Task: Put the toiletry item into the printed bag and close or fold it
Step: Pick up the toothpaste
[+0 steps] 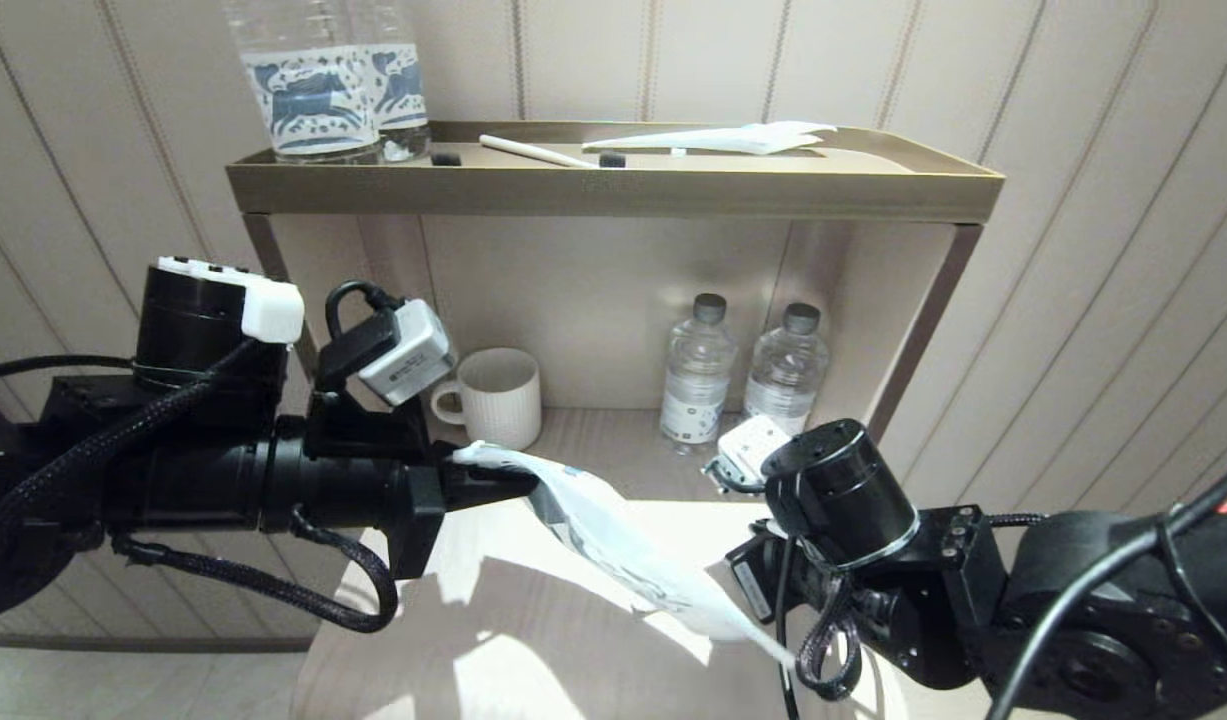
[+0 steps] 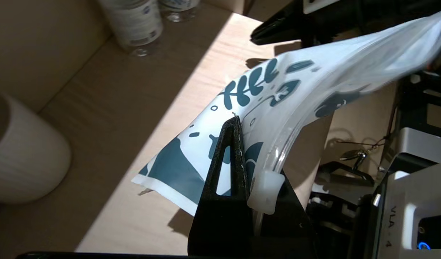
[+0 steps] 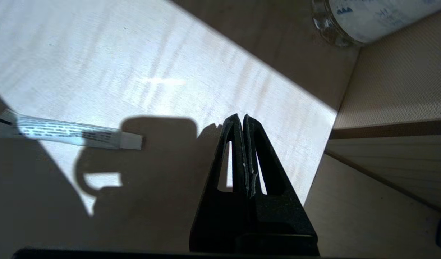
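Printed bag: the white bag (image 1: 613, 535) with dark blue leaves and shapes hangs in the air over the light wood table (image 1: 533, 640). It sags down from my left claw toward my right arm.
Bag corner: one end with its white slider is pinched in my left claw. In my left wrist view the bag (image 2: 299, 93) bends up and away from my fingers (image 2: 227, 162).
Left claw: my left claw (image 1: 493, 478) is clenched on the printed bag, up above the table, near the white mug (image 1: 493, 395).
Right claw: my right claw (image 3: 242, 124) is pressed closed with nothing I can see in it. It sits low over the table on the right side.
Tube: a small white tube (image 3: 73, 133) with tiny black writing lies flat on the table, apart from my right claw.
Small bottles: two clear bottles (image 1: 743, 375) with grey caps stand at the back, under the shelf.
Top shelf: the tan tray shelf (image 1: 613, 185) holds big bottles with blue horse labels (image 1: 328, 80), a white stick (image 1: 533, 150) and a flat white packet (image 1: 733, 138).
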Robot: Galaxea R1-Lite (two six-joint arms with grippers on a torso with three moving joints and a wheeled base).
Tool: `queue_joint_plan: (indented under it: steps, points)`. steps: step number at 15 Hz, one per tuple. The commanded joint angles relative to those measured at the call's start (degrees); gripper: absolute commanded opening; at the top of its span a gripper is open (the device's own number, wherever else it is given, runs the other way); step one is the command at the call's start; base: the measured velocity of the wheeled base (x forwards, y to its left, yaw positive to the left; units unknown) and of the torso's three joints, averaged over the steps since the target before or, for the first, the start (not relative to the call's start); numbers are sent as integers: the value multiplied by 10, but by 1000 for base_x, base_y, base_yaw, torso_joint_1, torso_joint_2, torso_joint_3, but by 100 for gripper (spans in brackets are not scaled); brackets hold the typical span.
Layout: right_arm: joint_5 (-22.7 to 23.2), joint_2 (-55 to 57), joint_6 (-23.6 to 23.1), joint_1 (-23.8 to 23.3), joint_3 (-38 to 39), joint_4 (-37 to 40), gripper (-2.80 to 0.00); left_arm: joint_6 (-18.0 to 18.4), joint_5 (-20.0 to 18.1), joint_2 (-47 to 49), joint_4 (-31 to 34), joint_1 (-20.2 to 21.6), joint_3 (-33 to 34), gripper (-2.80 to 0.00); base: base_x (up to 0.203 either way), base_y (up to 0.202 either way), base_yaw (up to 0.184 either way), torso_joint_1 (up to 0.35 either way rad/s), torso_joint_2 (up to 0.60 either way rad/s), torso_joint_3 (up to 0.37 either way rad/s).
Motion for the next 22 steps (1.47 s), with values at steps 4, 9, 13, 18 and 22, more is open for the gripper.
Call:
queue_joint_plan:
  steps: [4, 9, 13, 18, 22]
  points:
    - [33, -6, 49, 17, -17, 59, 0, 0, -3, 1, 1, -2, -2, -280, 0, 0, 0, 0, 0, 0]
    - [139, -17, 109, 19, -68, 155, 0, 0, -3, 0, 1, -2, -2, -280, 0, 0, 0, 0, 0, 0]
    - [141, 0, 113, 24, -80, 155, 0, 0, -3, 2, -1, -2, -2, -280, 0, 0, 0, 0, 0, 0]
    - [140, 55, 109, 24, -99, 152, 0, 1, -3, 5, -1, -2, -2, -280, 0, 0, 0, 0, 0, 0]
    - [140, 56, 98, 25, -105, 153, 0, 1, -3, 10, -1, -2, -2, -280, 0, 0, 0, 0, 0, 0]
